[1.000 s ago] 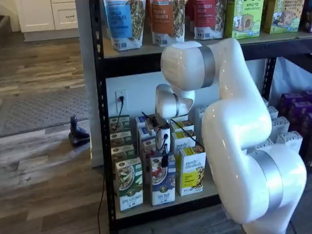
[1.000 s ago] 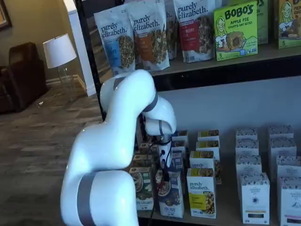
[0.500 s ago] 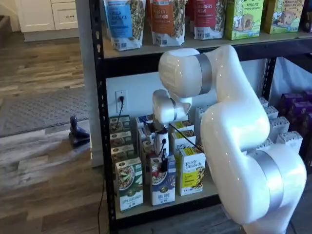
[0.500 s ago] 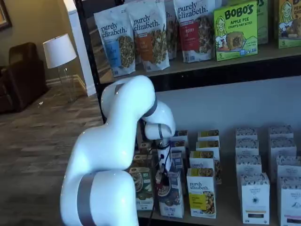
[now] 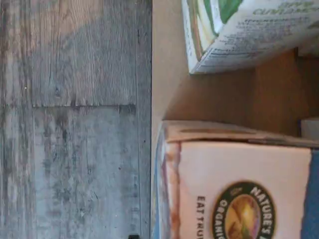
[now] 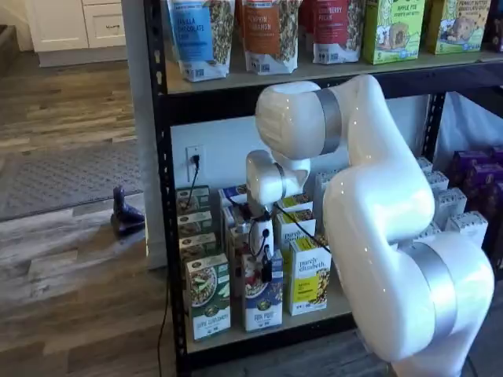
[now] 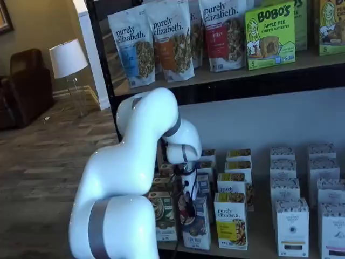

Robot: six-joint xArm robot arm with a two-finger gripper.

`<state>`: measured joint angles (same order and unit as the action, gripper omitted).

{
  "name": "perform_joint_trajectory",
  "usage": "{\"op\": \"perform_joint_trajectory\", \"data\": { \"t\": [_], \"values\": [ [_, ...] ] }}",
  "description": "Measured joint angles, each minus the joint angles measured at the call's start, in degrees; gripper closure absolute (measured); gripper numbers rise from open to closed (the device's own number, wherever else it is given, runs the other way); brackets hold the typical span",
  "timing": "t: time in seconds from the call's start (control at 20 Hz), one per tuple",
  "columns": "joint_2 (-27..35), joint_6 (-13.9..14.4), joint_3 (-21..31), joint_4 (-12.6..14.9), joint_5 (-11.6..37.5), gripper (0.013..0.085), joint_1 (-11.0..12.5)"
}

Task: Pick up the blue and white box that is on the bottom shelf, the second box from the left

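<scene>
The blue and white box stands at the front of the bottom shelf, between a green carton and a yellow carton. The gripper has sunk lower than a second ago, now right at the box's top, so the grasp looks close. Its fingers are too small to read, though they seem spread wide, nothing held. Behind, granola bags haven't moved

Home rm w/ mock shop rack: lamp, armchair, cabinets, wood floor.
</scene>
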<state>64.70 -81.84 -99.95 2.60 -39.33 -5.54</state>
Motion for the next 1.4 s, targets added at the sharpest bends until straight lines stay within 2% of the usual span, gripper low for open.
{"op": "perform_joint_trajectory", "data": {
  "t": [0.25,0.35,0.4,0.5,0.55,0.6,1.05,1.1,1.15,1.25,1.4],
  "values": [
    [-0.24,-0.27,0.7,-0.1,0.35,0.013,0.21],
    [-0.23,-0.52,0.78,-0.4,0.23,0.021,0.22],
    [-0.22,-0.56,0.87,-0.47,0.42,0.021,0.2],
    [-0.14,-0.46,0.96,-0.47,0.72,0.029,0.1],
    [-0.11,-0.41,0.98,-0.45,0.8,0.029,0.07],
    [-0.04,-0.35,0.98,-0.45,0.87,0.033,0.0],
    [0.47,0.09,0.98,-0.43,1.7,0.033,-0.42],
    [0.55,0.05,0.93,-0.52,1.77,0.037,-0.46],
    [0.58,0.03,0.9,-0.57,1.79,0.037,-0.48],
    [0.62,0.0,0.86,-0.66,1.78,0.045,-0.52],
    [0.62,0.14,0.98,-0.6,1.96,0.049,-0.61]
  ]
}}
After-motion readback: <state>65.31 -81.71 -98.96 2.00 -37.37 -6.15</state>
